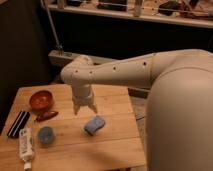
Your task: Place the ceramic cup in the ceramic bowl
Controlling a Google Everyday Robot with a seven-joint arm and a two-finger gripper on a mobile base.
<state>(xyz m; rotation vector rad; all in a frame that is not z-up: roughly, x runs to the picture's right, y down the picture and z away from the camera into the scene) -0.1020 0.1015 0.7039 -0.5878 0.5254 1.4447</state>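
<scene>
We locate the gripper (85, 108) above the middle of the table (115, 145), hanging from a wrist that points straight down. The arm enters from the right of the view and runs nearly level over the far edge. Its two fingers (77, 109) stand spread, with nothing between them.

The cup (46, 135) rests on the table toward the left of the view and nearer the camera than the gripper, apart from it. We judge this offset to be what the coming move turns on: the gripper must travel leftward and toward the near edge, then descend. The cup is round, so it has no long axis and finger orientation matters little.

The sponge (94, 125) lies just below the gripper in the view, closer to it than the cup. We judge it the likeliest wrong target.

The bowl (41, 99) sits at the far left of the table, beyond the cup. A dark-red oblong (46, 116) lies between cup and bowl. A white tube (26, 145) lies just left of the cup, which may crowd the fingers during the grasp.
</scene>
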